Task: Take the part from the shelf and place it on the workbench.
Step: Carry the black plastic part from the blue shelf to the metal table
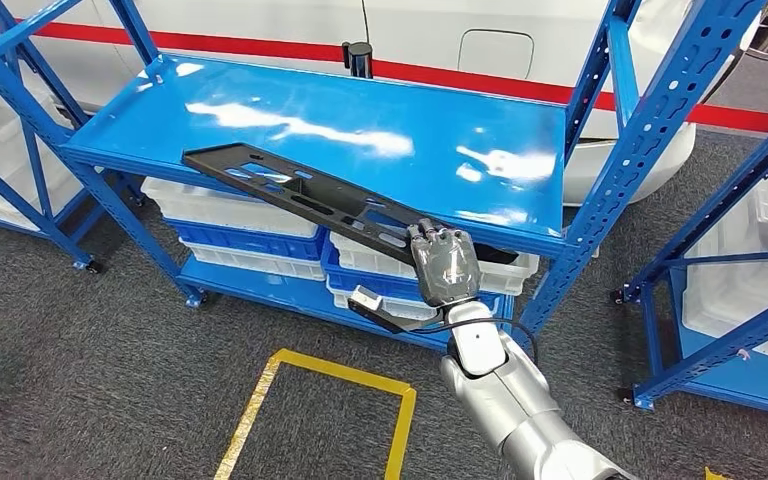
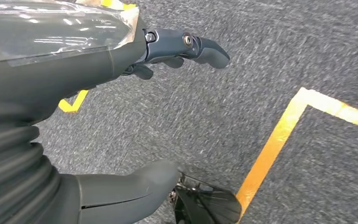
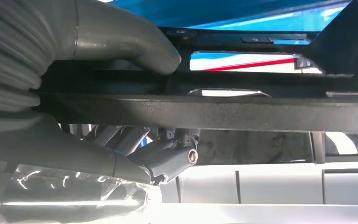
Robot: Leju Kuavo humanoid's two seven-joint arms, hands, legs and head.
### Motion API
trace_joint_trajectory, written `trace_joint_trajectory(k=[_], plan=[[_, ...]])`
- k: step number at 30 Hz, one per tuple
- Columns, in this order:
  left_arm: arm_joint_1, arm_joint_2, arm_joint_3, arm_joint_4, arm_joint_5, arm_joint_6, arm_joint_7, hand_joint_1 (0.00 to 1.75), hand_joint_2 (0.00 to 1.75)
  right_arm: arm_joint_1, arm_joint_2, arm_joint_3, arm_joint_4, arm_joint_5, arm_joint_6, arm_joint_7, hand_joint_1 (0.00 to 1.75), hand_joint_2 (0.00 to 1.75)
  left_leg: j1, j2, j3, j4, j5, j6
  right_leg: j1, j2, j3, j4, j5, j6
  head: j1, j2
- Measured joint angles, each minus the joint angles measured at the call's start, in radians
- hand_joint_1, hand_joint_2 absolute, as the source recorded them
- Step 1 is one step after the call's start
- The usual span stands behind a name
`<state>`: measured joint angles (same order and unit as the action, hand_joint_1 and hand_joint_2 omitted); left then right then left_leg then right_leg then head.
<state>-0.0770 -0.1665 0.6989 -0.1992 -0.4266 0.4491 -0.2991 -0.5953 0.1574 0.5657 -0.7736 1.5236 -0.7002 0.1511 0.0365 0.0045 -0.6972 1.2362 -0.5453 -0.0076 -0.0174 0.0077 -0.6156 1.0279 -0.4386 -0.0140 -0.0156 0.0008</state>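
Note:
A long flat black part [image 1: 290, 190] with cut-outs lies slantwise over the front edge of the blue shelf [image 1: 380, 120]. My right hand [image 1: 445, 265] grips its near end at the shelf's front right. In the right wrist view the thumb [image 3: 121, 42] lies on one face of the black part [image 3: 223, 112] and the dark fingers [image 3: 168, 156] curl under the other. The wrist camera on its dark bracket sticks out below the hand. My left hand [image 2: 74, 93] hangs over the grey carpet, its fingers apart and holding nothing.
White and blue bins [image 1: 230, 215] fill the lower shelf. Blue uprights [image 1: 640, 140] flank the shelf, and a second rack [image 1: 750, 290] stands at the right. A black cylinder [image 1: 359, 58] stands at the shelf's back edge. Yellow tape [image 1: 330, 410] marks a rectangle on the carpet.

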Motion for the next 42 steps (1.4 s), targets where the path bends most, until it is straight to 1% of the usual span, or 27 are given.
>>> trace_joint_trajectory(k=[2, 3, 4, 6, 8, 9, 10, 12, 13, 14, 15, 16, 17, 18, 19, 21, 23, 24, 25, 27, 28, 29, 31, 33, 35, 38, 42], plan=[[-0.002, 0.002, 0.000, 0.000, 0.000, 0.000, 0.000, 0.00, 1.75, 0.000, 0.001, 0.000, 0.000, 0.000, 0.000, 0.000, 1.75, 1.75, -0.009, -0.002, 0.091, -0.134, 0.039, 0.021, 0.005, 0.001, -0.005, -0.001, 0.008, 0.004, 0.001, 0.000], [-0.003, 0.003, 0.000, 0.000, 0.000, 0.000, 0.000, 0.00, 1.75, -0.001, 0.002, 0.000, 0.000, 0.000, 0.000, 0.000, 1.75, 1.75, -0.015, -0.001, 0.121, -0.185, 0.050, 0.030, 0.005, 0.000, -0.006, -0.002, 0.012, 0.007, 0.002, 0.000], [-0.004, 0.004, 0.000, -0.001, 0.000, 0.000, 0.001, 0.00, 1.75, -0.001, 0.003, 0.000, 0.000, 0.000, 0.000, 0.000, 1.75, 1.75, -0.020, 0.000, 0.135, -0.211, 0.053, 0.036, 0.004, -0.001, -0.007, -0.003, 0.015, 0.012, 0.003, 0.000], [-0.005, 0.004, 0.000, -0.001, 0.000, 0.000, 0.001, 0.00, 1.75, -0.002, 0.005, 0.000, 0.000, 0.000, 0.000, 0.000, 1.75, 1.75, -0.029, 0.002, 0.133, -0.221, 0.062, 0.044, 0.003, -0.004, -0.009, -0.010, 0.024, 0.025, 0.002, 0.000], [-0.005, 0.003, 0.000, -0.001, 0.000, 0.000, 0.002, 0.00, 1.75, -0.002, 0.006, 0.000, 0.000, 0.000, 0.000, 0.000, 1.75, 1.75, -0.027, 0.005, 0.136, -0.242, 0.083, 0.052, 0.005, -0.005, -0.020, 0.003, 0.017, 0.032, 0.003, 0.000], [-0.005, 0.003, 0.000, -0.001, 0.000, 0.000, 0.002, 0.00, 1.75, -0.002, 0.006, 0.001, 0.000, 0.000, 0.000, -0.002, 1.75, 1.75, -0.025, 0.007, 0.135, -0.253, 0.095, 0.055, 0.006, -0.006, -0.035, 0.034, -0.003, 0.030, 0.005, 0.000], [-0.006, 0.002, 0.000, -0.001, 0.000, 0.000, 0.003, 0.00, 1.75, -0.001, 0.006, 0.001, 0.000, 0.000, 0.000, -0.004, 1.75, 1.75, -0.023, 0.008, 0.132, -0.259, 0.105, 0.057, 0.006, -0.006, -0.057, 0.087, -0.035, 0.025, 0.007, 0.000], [-0.006, 0.001, 0.000, -0.001, 0.000, 0.000, 0.004, 0.00, 1.75, 0.002, 0.006, 0.001, 0.000, 0.000, 0.001, -0.011, 1.75, 1.75, -0.025, 0.008, 0.118, -0.260, 0.115, 0.059, 0.005, -0.006, -0.106, 0.217, -0.103, 0.019, 0.009, 0.000], [-0.005, 0.000, 0.000, -0.001, 0.000, 0.000, 0.005, 0.00, 1.75, 0.004, 0.006, 0.001, 0.001, 0.000, 0.001, -0.014, 1.75, 1.75, -0.026, 0.008, 0.112, -0.260, 0.120, 0.058, 0.004, -0.006, -0.117, 0.259, -0.121, 0.023, 0.010, 0.000], [-0.005, 0.000, 0.000, -0.001, 0.000, 0.000, 0.005, 0.00, 1.75, 0.005, 0.006, 0.001, 0.002, 0.000, 0.002, -0.018, 1.75, 1.75, -0.026, 0.008, 0.106, -0.258, 0.123, 0.056, 0.004, -0.006, -0.109, 0.265, -0.125, 0.030, 0.011, 0.000], [-0.005, -0.001, 0.000, -0.001, 0.000, 0.000, 0.005, 0.00, 1.75, 0.006, 0.007, 0.001, 0.003, 0.000, 0.002, -0.021, 1.75, 1.75, -0.026, 0.008, 0.101, -0.256, 0.126, 0.054, 0.003, -0.006, -0.079, 0.228, -0.114, 0.039, 0.012, 0.000], [-0.004, -0.002, 0.000, -0.001, -0.001, -0.002, 0.004, 0.00, 1.75, 0.006, 0.009, 0.001, 0.004, 0.000, 0.002, -0.025, 1.75, 1.75, -0.026, 0.008, 0.097, -0.252, 0.128, 0.052, 0.002, -0.007, -0.031, 0.155, -0.093, 0.047, 0.013, 0.000], [-0.004, -0.002, 0.000, -0.001, -0.002, -0.004, 0.001, 0.00, 1.75, 0.005, 0.012, 0.001, 0.004, 0.000, 0.002, -0.029, 1.75, 1.75, -0.027, 0.008, 0.092, -0.246, 0.128, 0.049, 0.001, -0.008, 0.014, 0.080, -0.077, 0.049, 0.013, 0.000], [-0.005, -0.002, 0.000, -0.001, -0.003, -0.007, -0.002, 0.00, 1.75, 0.003, 0.015, 0.000, 0.005, 0.000, 0.002, -0.034, 1.75, 1.75, -0.029, 0.008, 0.087, -0.239, 0.128, 0.045, 0.002, -0.008, 0.047, 0.021, -0.064, 0.047, 0.013, 0.000], [-0.005, -0.002, 0.000, -0.001, -0.003, -0.008, -0.006, 0.00, 1.75, 0.001, 0.019, -0.001, 0.005, 0.000, 0.002, -0.039, 1.75, 1.75, -0.030, 0.008, 0.082, -0.233, 0.129, 0.039, 0.003, -0.008, 0.064, -0.012, -0.057, 0.041, 0.013, 0.000], [-0.004, -0.001, 0.000, -0.001, -0.003, -0.009, -0.010, 0.00, 1.75, -0.002, 0.026, -0.006, 0.007, 0.000, 0.001, -0.047, 1.75, 1.75, -0.031, 0.008, 0.075, -0.229, 0.135, 0.027, 0.006, -0.007, 0.064, -0.018, -0.050, 0.026, 0.012, 0.000], [-0.003, 0.000, 0.000, -0.001, -0.003, -0.009, -0.011, 0.00, 1.75, -0.004, 0.030, -0.011, 0.009, 0.000, 0.001, -0.052, 1.75, 1.75, -0.026, 0.006, 0.067, -0.220, 0.128, 0.015, -0.002, -0.007, 0.061, -0.020, -0.040, 0.012, 0.011, 0.000], [-0.003, 0.001, 0.000, -0.001, -0.003, -0.009, -0.011, 0.00, 1.75, -0.005, 0.033, -0.012, 0.009, 0.000, 0.001, -0.053, 1.75, 1.75, -0.024, 0.004, 0.056, -0.196, 0.108, 0.010, -0.006, -0.007, 0.060, -0.022, -0.035, 0.006, 0.009, 0.000], [-0.003, 0.002, 0.000, -0.001, -0.003, -0.009, -0.011, 0.00, 1.75, -0.005, 0.035, -0.013, 0.010, 0.000, 0.001, -0.054, 1.75, 1.75, -0.021, 0.003, 0.037, -0.150, 0.075, 0.004, -0.009, -0.007, 0.057, -0.023, -0.031, 0.000, 0.007, 0.000], [-0.002, 0.003, 0.000, -0.001, -0.003, -0.008, -0.011, 0.00, 1.75, -0.006, 0.039, -0.014, 0.013, 0.000, 0.001, -0.058, 1.75, 1.75, -0.018, 0.002, -0.015, -0.020, 0.002, -0.007, -0.008, -0.008, 0.050, -0.022, -0.026, -0.004, 0.003, 0.000], [-0.001, 0.003, 0.000, -0.001, -0.002, -0.008, -0.011, 0.00, 1.75, -0.006, 0.040, -0.014, 0.015, 0.000, 0.001, -0.061, 1.75, 1.75, -0.016, 0.002, -0.034, 0.030, -0.018, -0.011, -0.007, -0.008, 0.047, -0.022, -0.024, -0.004, 0.003, 0.000], [0.000, 0.004, 0.000, -0.001, 0.000, -0.008, -0.011, 0.00, 1.75, -0.005, 0.040, -0.015, 0.017, 0.000, 0.001, -0.065, 1.75, 1.75, -0.014, 0.002, -0.037, 0.048, -0.020, -0.012, -0.006, -0.008, 0.044, -0.022, -0.022, -0.002, 0.003, 0.000], [0.002, 0.004, 0.000, -0.001, 0.005, -0.007, -0.012, 0.00, 1.75, -0.005, 0.040, -0.016, 0.019, 0.000, 0.001, -0.070, 1.75, 1.75, -0.013, 0.002, -0.002, -0.002, 0.014, -0.010, -0.006, -0.007, 0.041, -0.022, -0.018, 0.001, 0.002, 0.000], [0.002, 0.004, 0.001, -0.001, 0.007, -0.006, -0.013, 0.00, 1.75, -0.006, 0.043, -0.016, 0.019, 0.000, 0.001, -0.076, 1.75, 1.75, -0.012, 0.001, 0.070, -0.123, 0.059, -0.005, -0.006, -0.006, 0.041, -0.022, -0.016, 0.005, 0.003, 0.000], [0.000, 0.004, 0.001, -0.001, 0.009, -0.006, -0.016, 0.00, 1.75, -0.009, 0.047, -0.017, 0.019, 0.000, 0.001, -0.080, 1.75, 1.75, -0.018, -0.002, 0.121, -0.214, 0.082, 0.005, -0.001, -0.006, 0.038, -0.022, -0.012, 0.012, 0.003, 0.000], [0.000, 0.004, 0.001, -0.001, 0.009, -0.006, -0.019, 0.00, 1.75, -0.013, 0.052, -0.019, 0.020, 0.000, 0.001, -0.080, 1.75, 1.75, -0.026, -0.004, 0.122, -0.228, 0.084, 0.015, 0.001, -0.007, 0.032, -0.023, -0.006, 0.023, 0.003, 0.000], [0.000, 0.004, 0.001, -0.001, 0.009, -0.007, -0.019, 0.00, 1.75, -0.013, 0.052, -0.019, 0.020, 0.000, 0.001, -0.080, 1.75, 1.75, -0.027, -0.005, 0.122, -0.228, 0.084, 0.016, 0.001, -0.007, 0.032, -0.024, -0.006, 0.024, 0.003, 0.000]])
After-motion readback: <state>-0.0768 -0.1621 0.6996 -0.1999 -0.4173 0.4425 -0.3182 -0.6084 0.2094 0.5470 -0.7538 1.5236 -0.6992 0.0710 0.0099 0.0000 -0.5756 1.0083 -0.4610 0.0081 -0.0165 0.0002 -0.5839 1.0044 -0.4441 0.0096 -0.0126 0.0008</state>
